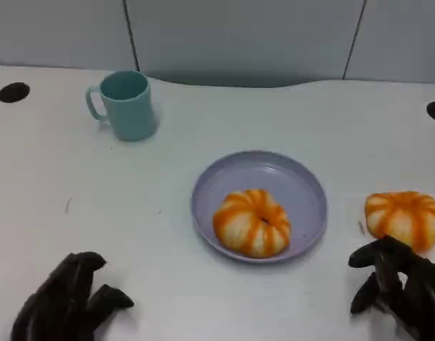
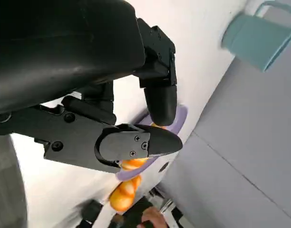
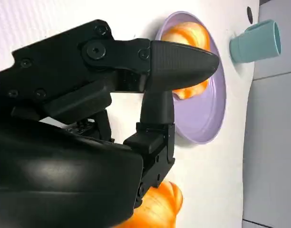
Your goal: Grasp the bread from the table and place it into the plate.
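Right hand [image 1: 399,288] low at the near right of the worktop [image 1: 75,185], fingers spread and holding nothing, fingertips just short of the bread [image 1: 404,217] that lies on the worktop right of the plate [image 1: 303,185]. From the right wrist view that bread [image 3: 157,209] sits close beside the hand's shell, whether touching or not I can't tell; fingers [image 3: 181,61] point toward the plate [image 3: 207,114]. Left hand [image 1: 65,298] at near left, hovering above the worktop, fingers loosely apart, nothing in it. Lavender plate mid-worktop with a second orange-striped bun [image 1: 251,222] already on it, toward its near side. Teal mug [image 1: 124,104] upright at far left, handle to the left, well apart from the plate.
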You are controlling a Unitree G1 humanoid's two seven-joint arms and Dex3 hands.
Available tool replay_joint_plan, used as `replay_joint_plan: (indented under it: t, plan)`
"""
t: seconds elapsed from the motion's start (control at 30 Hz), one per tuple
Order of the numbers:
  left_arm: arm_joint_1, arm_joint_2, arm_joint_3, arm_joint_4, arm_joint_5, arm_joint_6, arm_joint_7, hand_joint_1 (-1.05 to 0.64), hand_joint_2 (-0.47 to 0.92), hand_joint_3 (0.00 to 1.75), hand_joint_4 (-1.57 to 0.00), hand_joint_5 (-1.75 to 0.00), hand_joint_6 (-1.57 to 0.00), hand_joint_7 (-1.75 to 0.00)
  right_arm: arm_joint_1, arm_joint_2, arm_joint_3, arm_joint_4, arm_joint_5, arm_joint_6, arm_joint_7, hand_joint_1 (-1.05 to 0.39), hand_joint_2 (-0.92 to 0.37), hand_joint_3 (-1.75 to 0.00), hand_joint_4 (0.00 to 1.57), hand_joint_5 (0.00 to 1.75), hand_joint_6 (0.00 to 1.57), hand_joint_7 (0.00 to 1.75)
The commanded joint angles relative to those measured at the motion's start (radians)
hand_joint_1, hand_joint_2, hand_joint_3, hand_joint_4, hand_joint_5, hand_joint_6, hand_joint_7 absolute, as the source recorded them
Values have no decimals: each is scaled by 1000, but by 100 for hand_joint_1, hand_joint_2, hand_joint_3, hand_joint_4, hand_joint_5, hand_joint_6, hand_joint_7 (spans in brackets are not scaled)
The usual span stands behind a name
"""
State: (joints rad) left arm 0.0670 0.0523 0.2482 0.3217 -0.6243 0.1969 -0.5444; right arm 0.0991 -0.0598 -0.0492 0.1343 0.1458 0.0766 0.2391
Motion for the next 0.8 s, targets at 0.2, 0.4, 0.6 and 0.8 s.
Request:
replay_joint_plan:
  t: [0.2, 0.4, 0.6, 0.8]
  plan:
    - [-5, -13, 37, -29, -4, 66, 45, -53, 92, 33, -45, -175, -23, -171, -10, -18, -19, 23, 8, -4, 13, -29, -92, -58, 54, 175, 44, 154]
    - [-11, -16, 46, -31, -7, 70, 39, -54, 92, 37, -41, -175, -21, -171, -22, -17, -17, 15, -2, 41, -10, -29, -92, -57, 54, 174, 44, 154]
    - [7, -25, 45, -97, -7, 69, 40, -56, 92, 35, -47, -175, -27, -168, -35, -17, -14, 25, -9, 36, -18, -29, -92, -57, 54, 175, 44, 154]
    - [24, -25, 50, -121, -22, 75, 3, -55, 92, 35, -49, -175, -29, -164, -34, -13, -18, 21, -2, 44, -24, -30, -92, -56, 55, 175, 45, 155]
